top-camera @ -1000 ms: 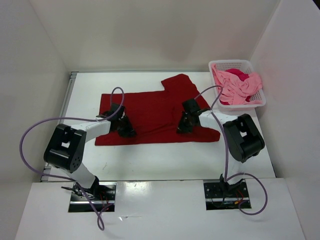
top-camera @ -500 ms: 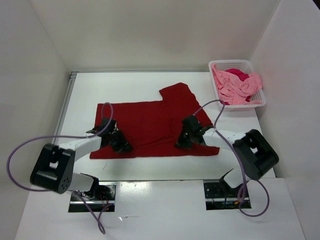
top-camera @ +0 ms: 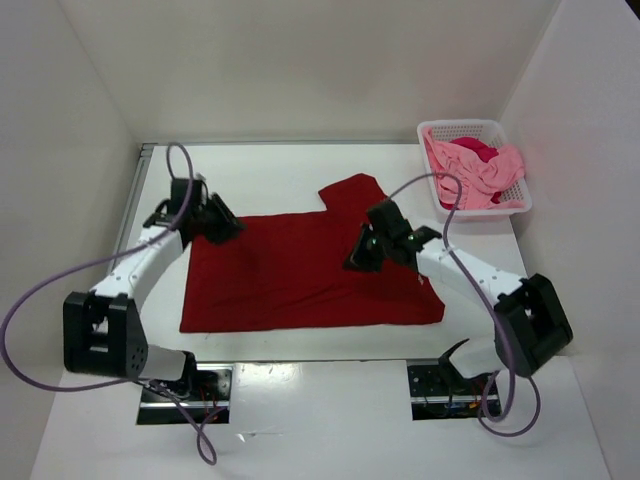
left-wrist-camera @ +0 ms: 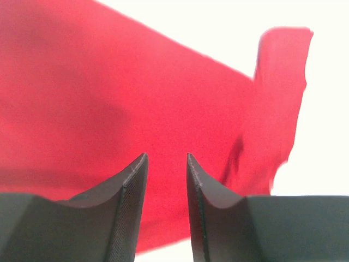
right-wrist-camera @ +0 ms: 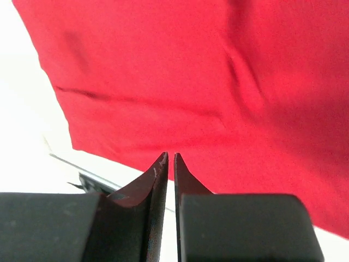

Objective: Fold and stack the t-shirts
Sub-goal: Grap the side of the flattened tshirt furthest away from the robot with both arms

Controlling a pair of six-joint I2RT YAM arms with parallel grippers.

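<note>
A dark red t-shirt [top-camera: 300, 275] lies spread flat on the white table, one sleeve [top-camera: 355, 190] pointing to the far side. My left gripper [top-camera: 228, 226] hovers over the shirt's far left corner, open, with only cloth [left-wrist-camera: 109, 93] seen beyond its empty gap [left-wrist-camera: 166, 155]. My right gripper [top-camera: 358, 256] hangs above the shirt's right half, its jaws shut with nothing between them. A light pink t-shirt [top-camera: 482, 175] and a magenta one [top-camera: 470, 150] lie bunched in the basket.
The white mesh basket [top-camera: 432, 130] stands at the far right corner against the right wall. White walls enclose the table on three sides. The shirt's near hem [top-camera: 310, 325] lies close to the table's front edge.
The dark red shirt has been dragged toward the near edge and lies flatter. Both grippers have let go; the left swung to the shirt's far left corner, the right rose slightly.
</note>
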